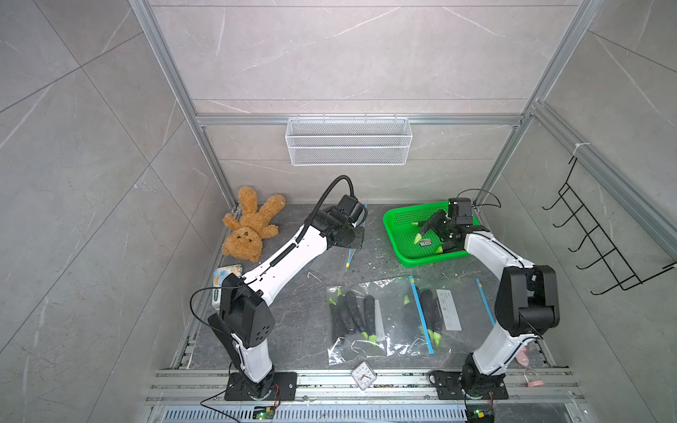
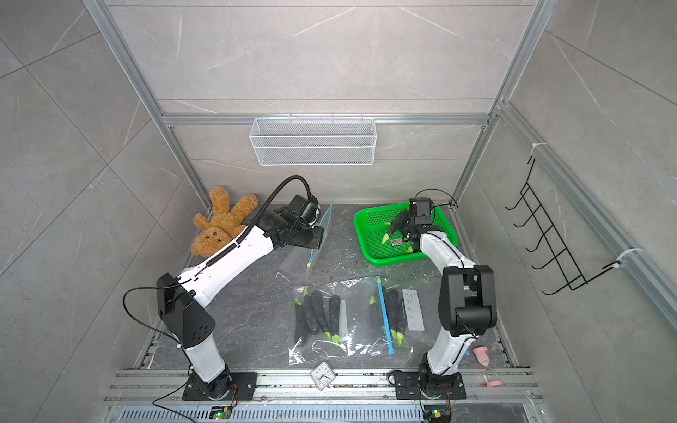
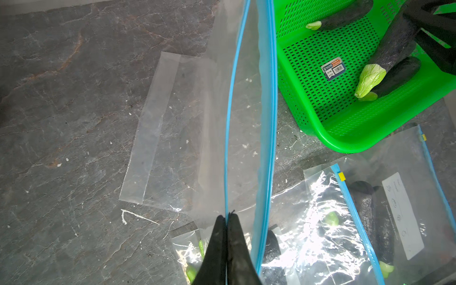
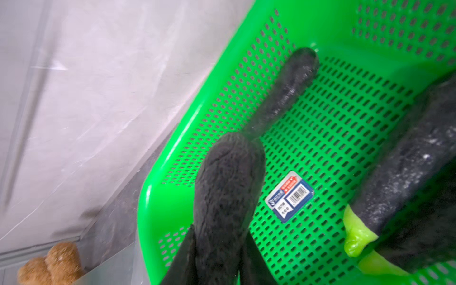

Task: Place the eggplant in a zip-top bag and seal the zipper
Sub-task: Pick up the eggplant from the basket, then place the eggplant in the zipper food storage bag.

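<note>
My left gripper (image 3: 227,217) is shut on one lip of a clear zip-top bag (image 3: 172,123), pinching its blue zipper strip (image 3: 228,123). The bag's mouth hangs open above the table, seen in both top views (image 1: 357,238) (image 2: 317,238). My right gripper (image 4: 219,234) sits over the green basket (image 1: 399,252) and is shut on a dark eggplant (image 4: 229,185). That eggplant (image 1: 424,231) tilts with its green stem down. Three more eggplants (image 4: 283,91) (image 4: 407,167) lie in the basket.
Two filled zip-top bags of eggplants (image 1: 351,311) (image 1: 428,311) lie at the front middle. A teddy bear (image 1: 249,227) lies at the back left, with a small packet (image 1: 225,274) below it. A clock (image 1: 363,375) rests on the front rail. A wire basket (image 1: 348,141) hangs on the back wall.
</note>
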You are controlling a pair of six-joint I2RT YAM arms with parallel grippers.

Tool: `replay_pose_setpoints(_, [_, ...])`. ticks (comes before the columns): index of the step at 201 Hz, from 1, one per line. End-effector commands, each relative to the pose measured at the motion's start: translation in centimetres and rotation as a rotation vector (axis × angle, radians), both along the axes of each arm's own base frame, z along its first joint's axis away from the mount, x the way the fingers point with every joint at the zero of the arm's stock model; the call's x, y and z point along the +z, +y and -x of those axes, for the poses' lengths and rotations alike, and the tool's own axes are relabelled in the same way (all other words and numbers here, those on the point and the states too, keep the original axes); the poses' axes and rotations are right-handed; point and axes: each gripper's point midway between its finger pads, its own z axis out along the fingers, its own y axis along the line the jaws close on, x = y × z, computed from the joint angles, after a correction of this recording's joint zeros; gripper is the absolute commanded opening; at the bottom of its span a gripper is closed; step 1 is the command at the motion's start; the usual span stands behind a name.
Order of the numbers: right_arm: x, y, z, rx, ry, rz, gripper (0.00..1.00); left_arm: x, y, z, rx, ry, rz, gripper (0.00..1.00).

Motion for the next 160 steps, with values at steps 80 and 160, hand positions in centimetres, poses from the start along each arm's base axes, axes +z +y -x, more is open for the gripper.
replay_pose_setpoints(80, [10.1,5.3,7.3,0.352,-0.236,-0.030,0.25,3.2,0.2,0.4,0.010,-0.003,0.162,0.00])
replay_pose_setpoints(160, [19.9,14.6,10.2,0.639,-0.490,-0.046,0.24,3.7,0.6,0.3,0.024,0.004,0.188,0.00])
